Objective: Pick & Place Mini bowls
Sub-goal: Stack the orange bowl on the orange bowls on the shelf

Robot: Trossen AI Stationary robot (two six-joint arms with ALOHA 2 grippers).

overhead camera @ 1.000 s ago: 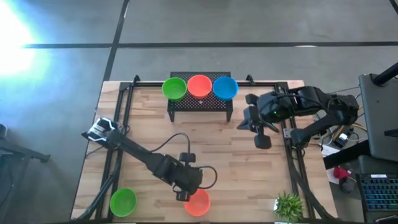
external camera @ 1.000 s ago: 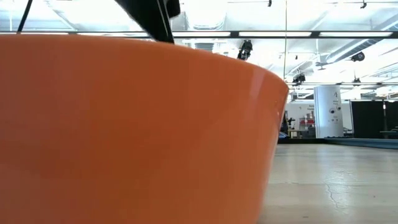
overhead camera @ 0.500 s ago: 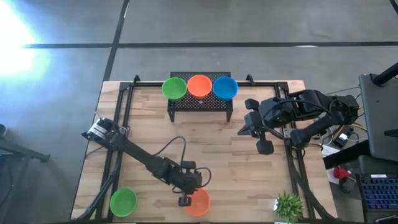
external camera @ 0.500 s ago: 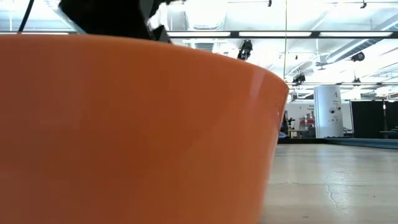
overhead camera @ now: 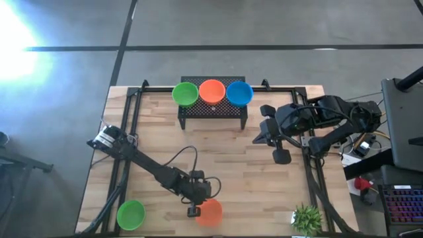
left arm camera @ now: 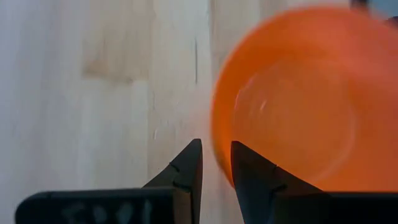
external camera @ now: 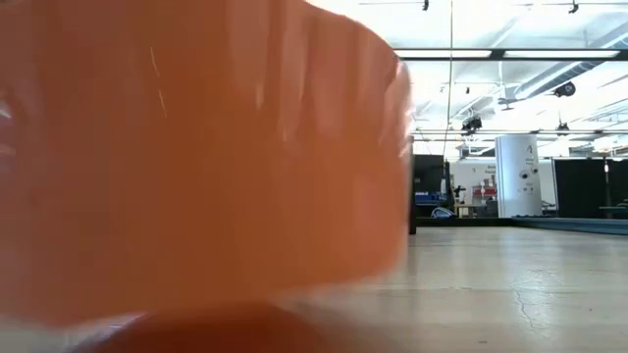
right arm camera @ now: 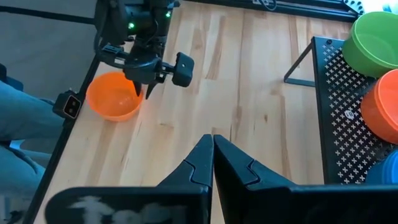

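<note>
An orange-red mini bowl (overhead camera: 211, 213) stands near the table's near edge; it fills the low view (external camera: 196, 157), blurred. My left gripper (overhead camera: 197, 210) is down at that bowl's left rim, open, one finger on each side of the rim (left arm camera: 217, 149). My right gripper (overhead camera: 281, 157) hangs shut and empty above the table's right part. Green (overhead camera: 186, 93), orange-red (overhead camera: 212, 90) and blue (overhead camera: 239, 93) mini bowls sit side by side on a black perforated rack (overhead camera: 213, 114) at the far edge. Another green mini bowl (overhead camera: 131, 215) rests on the table at the near left. My left gripper straddles the orange-red bowl's rim on its left side (left arm camera: 216, 134): one finger (left arm camera: 249, 168) inside the bowl, the other (left arm camera: 189, 165) outside. The fingers come slanting down from the table's far left. A gap shows between them. The bowl is blurred where they meet it.
A small potted plant (overhead camera: 307, 218) stands at the near right corner. A black frame (overhead camera: 125, 132) runs along the table's left, right and far sides. Bare wood (overhead camera: 225, 158) lies between the rack and the near bowls.
My left gripper has come down onto the orange-red bowl's left rim, tipping and rolling a little on the way, with its fingers the same width apart. The bowl has been jolted: in the low view its side has shifted left and shows blurred.
</note>
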